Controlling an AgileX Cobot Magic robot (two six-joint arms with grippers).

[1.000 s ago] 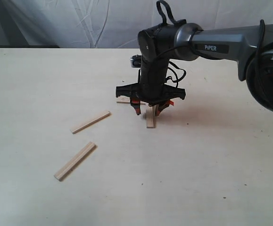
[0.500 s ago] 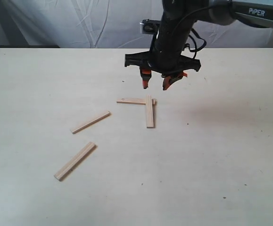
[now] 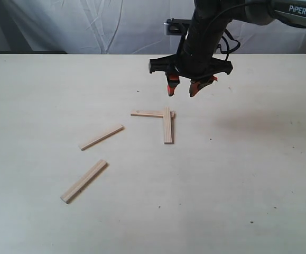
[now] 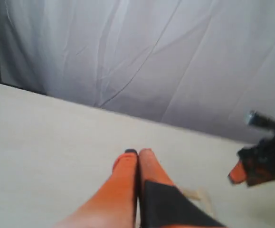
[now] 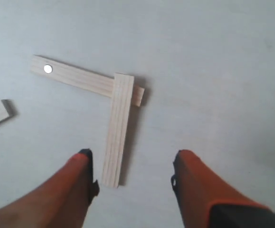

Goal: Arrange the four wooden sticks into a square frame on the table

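The right gripper (image 3: pixel 181 94) has risen, jaws apart, above the crossed sticks (image 3: pixel 167 128).

**Four sticks on the table, two meeting in a corner**

I see the pale cream table (image 3: pixel 248 174) carrying four wooden strips. Near its middle, the holed stick (image 3: pixel 146 113) lies crosswise, and a second stick (image 3: pixel 168 129) lies over one of its ends, so the pair forms an L. Well apart, toward the left of the exterior view, a third stick (image 3: pixel 101 137) lies slanted. A fourth stick (image 3: pixel 84 181) lies nearer the camera at a similar slant, touching nothing else.
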